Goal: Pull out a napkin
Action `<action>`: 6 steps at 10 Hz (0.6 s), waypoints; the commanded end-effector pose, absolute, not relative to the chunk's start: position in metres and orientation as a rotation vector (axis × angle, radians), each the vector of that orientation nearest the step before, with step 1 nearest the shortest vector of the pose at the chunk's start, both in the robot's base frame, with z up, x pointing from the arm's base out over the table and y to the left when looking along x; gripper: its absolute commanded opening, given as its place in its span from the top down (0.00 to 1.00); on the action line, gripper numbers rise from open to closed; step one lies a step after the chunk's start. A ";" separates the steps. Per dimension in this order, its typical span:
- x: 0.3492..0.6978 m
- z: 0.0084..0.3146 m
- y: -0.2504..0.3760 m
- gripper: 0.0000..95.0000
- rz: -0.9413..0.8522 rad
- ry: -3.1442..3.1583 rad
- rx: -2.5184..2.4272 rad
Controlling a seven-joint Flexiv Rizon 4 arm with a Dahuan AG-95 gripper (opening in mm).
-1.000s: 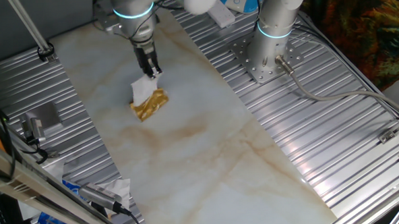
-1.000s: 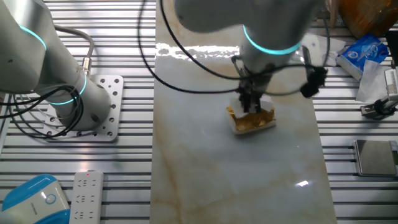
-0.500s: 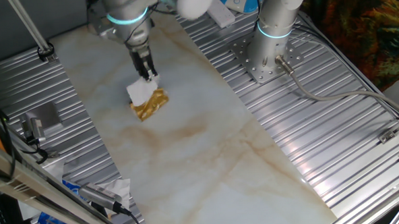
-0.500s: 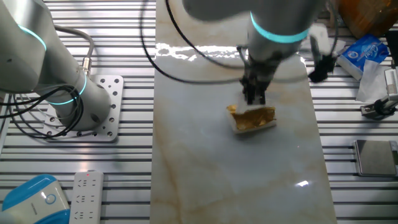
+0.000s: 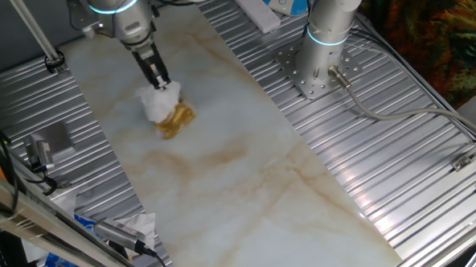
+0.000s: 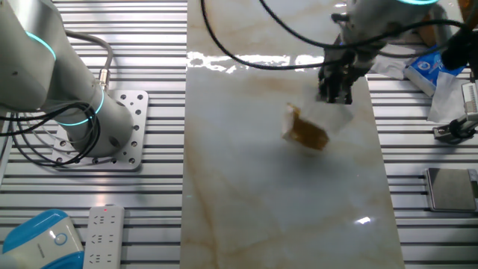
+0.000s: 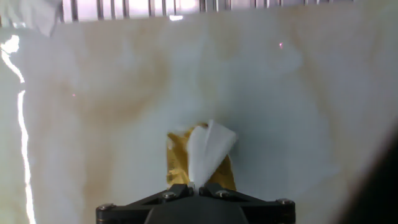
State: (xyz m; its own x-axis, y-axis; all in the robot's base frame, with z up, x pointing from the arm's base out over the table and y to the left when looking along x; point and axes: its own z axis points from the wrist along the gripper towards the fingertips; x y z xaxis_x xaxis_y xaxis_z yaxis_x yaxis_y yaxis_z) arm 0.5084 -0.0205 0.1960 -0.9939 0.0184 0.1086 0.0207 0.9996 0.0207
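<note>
white tissue, the napkin, sits in the upper left of one fixed view, pinched at its top by the closed end effector; its lower part still meets the gold packet, lifted off the marble table; judged mid-pull; the hand view shows the sheet rising from the packet's mouth; next calls for drawing further away until it comes free

A robotics lab bench: ribbed aluminium table top under a pale marble-patterned slab, white robot arm base bolted to a drilled steel plate, loose black cables, white power strip.
</note>
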 end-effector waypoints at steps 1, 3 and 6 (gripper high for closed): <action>0.471 0.123 -0.036 1.00 -0.016 -3.142 0.024; 0.472 0.102 -0.042 1.00 -0.014 -3.148 0.045; 0.470 0.113 -0.038 1.00 -0.003 -3.141 0.026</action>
